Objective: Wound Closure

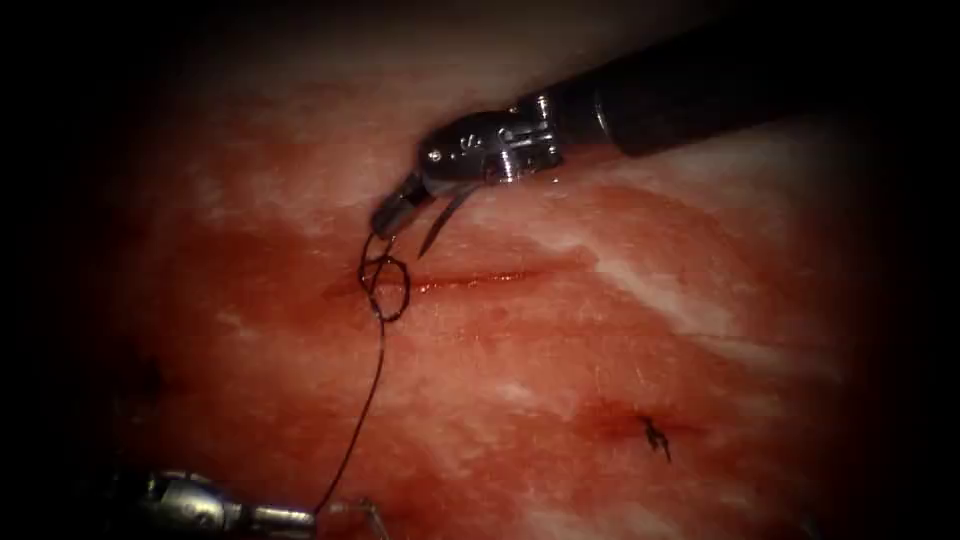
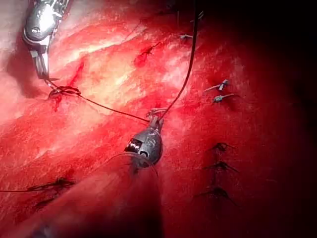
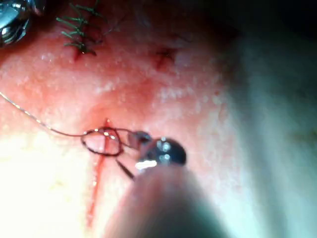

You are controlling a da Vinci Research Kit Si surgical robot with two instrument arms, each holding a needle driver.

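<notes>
While the right tool [image 1: 385,222] hangs over the left end of the cut [image 1: 470,281], its jaws are closed on the thread [image 1: 372,385] just above a small loop [image 1: 385,288] that lies across that end of the cut. The dark curved needle hangs free just beside these jaws, on the cut's side. From the loop the thread runs down and away from the right tool, taut, to the left tool [image 1: 290,518] at the near edge of the endoscope view, whose jaws are closed on it. Just beyond the left tool's tip lies a thin pale curved piece [image 1: 372,515], possibly a thread end; this cannot be told for certain, and whether it enters the tissue [image 1: 620,340] is not visible. Between the two tools the tissue is bare, crossed by the thread alone. On the near side of the cut, off to the right, a knotted stitch [image 1: 655,435] sits well apart from both tools. Red fluid [image 1: 300,270] spreads around the loop. In the left wrist view, finished stitches [image 2: 220,163] lie beside the left tool's shaft, with cut ends [image 2: 220,91] further off.
</notes>
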